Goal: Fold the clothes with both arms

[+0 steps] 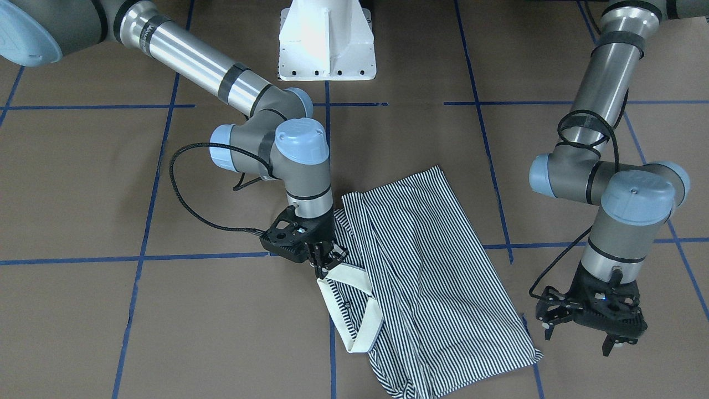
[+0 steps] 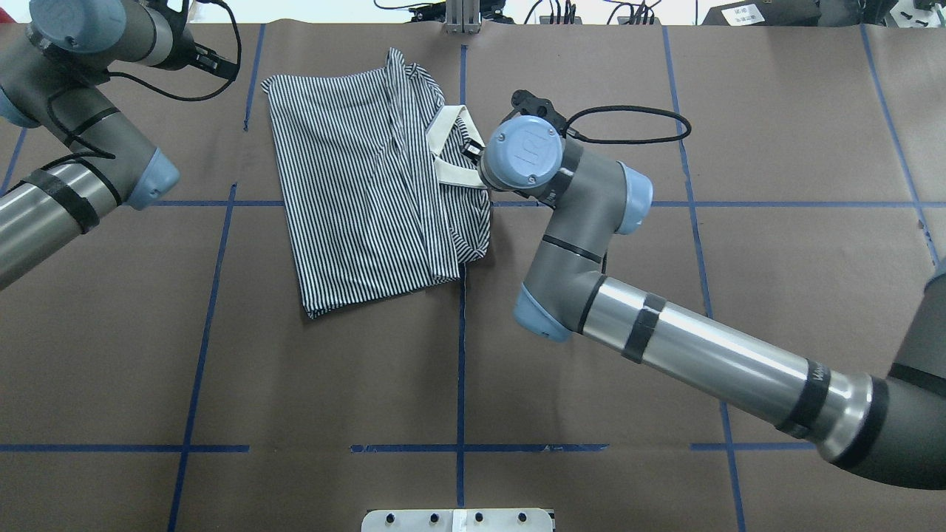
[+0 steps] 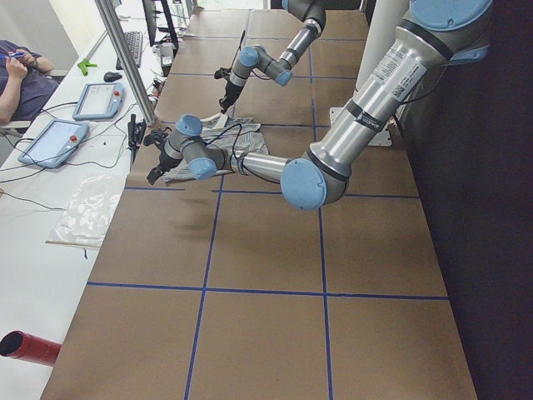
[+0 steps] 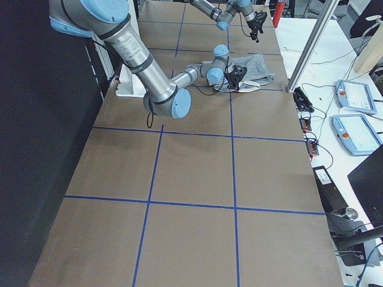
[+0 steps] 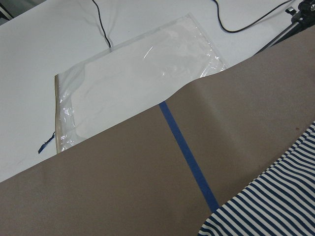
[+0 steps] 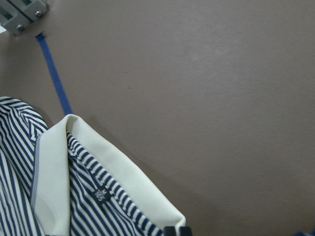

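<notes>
The striped polo shirt [image 1: 426,260] lies on the brown table with its sides folded in and its cream collar [image 1: 360,310] turned up at one end. My right gripper [image 1: 325,265] stands over that end, shut on the collar's edge. The right wrist view shows the collar [image 6: 118,172] and a small neck label [image 6: 101,194] from close by, with dark fingertips [image 6: 177,230] at the bottom edge. My left gripper [image 1: 579,339] hangs open just off the shirt's other side, holding nothing. Only a striped corner of the shirt [image 5: 275,201] shows in the left wrist view.
The white pedestal base [image 1: 327,44] stands at the robot's side of the table. Blue tape lines [image 2: 460,355] cross the brown cover. A clear plastic bag [image 5: 138,83] lies on the white bench past the table's edge. A seated person [image 3: 21,71] and control tablets [image 3: 50,142] are there too.
</notes>
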Motion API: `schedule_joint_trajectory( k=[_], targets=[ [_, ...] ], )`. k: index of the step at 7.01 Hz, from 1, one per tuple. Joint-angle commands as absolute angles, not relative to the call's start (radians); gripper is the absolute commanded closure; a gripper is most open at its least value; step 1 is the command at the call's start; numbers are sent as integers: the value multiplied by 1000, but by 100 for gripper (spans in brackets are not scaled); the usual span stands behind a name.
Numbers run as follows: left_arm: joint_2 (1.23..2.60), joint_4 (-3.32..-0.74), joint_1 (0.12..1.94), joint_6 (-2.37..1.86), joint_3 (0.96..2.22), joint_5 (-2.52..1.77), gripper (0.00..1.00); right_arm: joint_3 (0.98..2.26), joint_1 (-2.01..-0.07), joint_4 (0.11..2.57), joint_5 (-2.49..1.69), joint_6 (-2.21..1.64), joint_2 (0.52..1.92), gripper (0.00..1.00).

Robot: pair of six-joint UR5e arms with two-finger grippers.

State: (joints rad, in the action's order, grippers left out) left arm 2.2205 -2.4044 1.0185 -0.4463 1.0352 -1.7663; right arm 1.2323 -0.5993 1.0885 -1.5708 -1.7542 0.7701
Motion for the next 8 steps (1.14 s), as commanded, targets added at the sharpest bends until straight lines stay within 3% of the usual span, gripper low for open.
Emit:
schedule_joint_trajectory(
  k=[1,3,5,6,7,8],
  targets=[
    [2207,-2405,1017,-446,1058,-1798,0,1449,-583,1094,-1560,-1756,967,100],
    [2207,-2407,1009,-446,1069,-1798,0,1560,-539,1094,-1514,-1759,1073,100],
    [2194,-2405,1005,-446,1091,-1799,0,1578,-528,1094,-1497,-1758,1110,100],
    [2194,-2405,1003,-446,1091,-1799,0,1582,-529,1094,-1493,-1756,1120,78],
    [2194,-2405,1003,-446,1091,-1799,0,1600,-529,1094,-1474,-1752,1149,1],
    [2194,-2404,1003,-446,1091,-1799,0,1649,-531,1097,-1480,-1706,1175,0]
  ],
)
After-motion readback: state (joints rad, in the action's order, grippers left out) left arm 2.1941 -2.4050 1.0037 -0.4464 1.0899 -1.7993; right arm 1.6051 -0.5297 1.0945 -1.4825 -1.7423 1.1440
